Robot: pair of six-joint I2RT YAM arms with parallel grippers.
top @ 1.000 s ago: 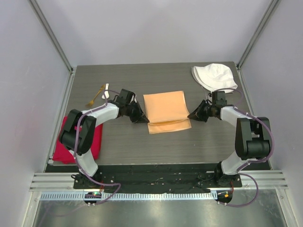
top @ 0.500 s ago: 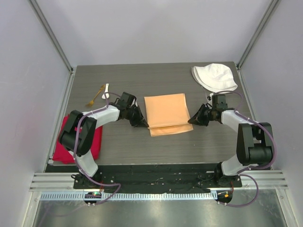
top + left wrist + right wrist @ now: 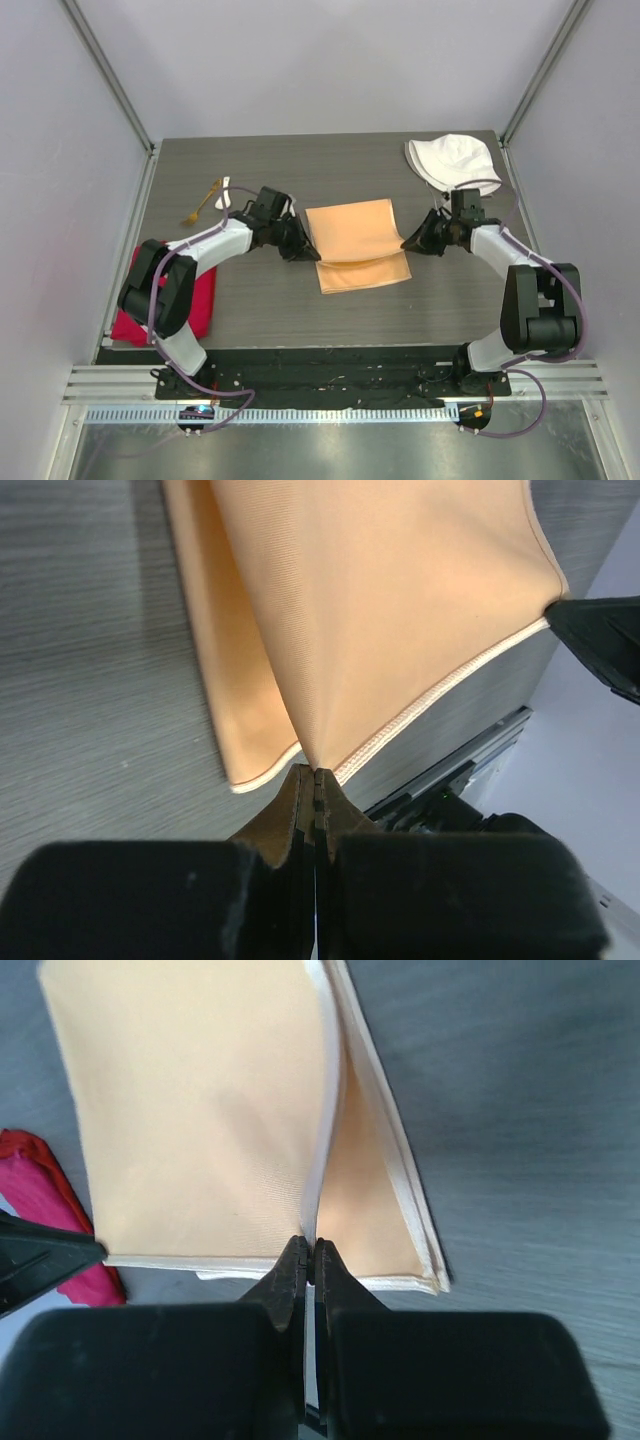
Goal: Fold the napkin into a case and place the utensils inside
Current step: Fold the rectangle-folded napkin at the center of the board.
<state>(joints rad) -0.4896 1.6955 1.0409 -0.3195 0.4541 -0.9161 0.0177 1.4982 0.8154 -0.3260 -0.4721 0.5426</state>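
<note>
The peach-orange napkin (image 3: 356, 244) lies folded in layers at the table's middle. My left gripper (image 3: 316, 257) is shut on the left corner of its top layer (image 3: 400, 630), which it holds lifted off the lower layers. My right gripper (image 3: 404, 243) is shut on the right corner of that same layer (image 3: 200, 1120); the layers beneath (image 3: 375, 1210) rest on the table. The white spoon (image 3: 225, 192) and the gold fork (image 3: 203, 203) lie together at the far left, away from both grippers.
A bright red cloth (image 3: 170, 296) lies at the near left under the left arm. A white fabric hat (image 3: 452, 163) sits at the far right corner. Grey walls enclose the table on three sides.
Both grippers have carried the pinched top layer a little toward the far side and to the right, and the near edge of the napkin has shifted slightly toward the near side and to the right.
</note>
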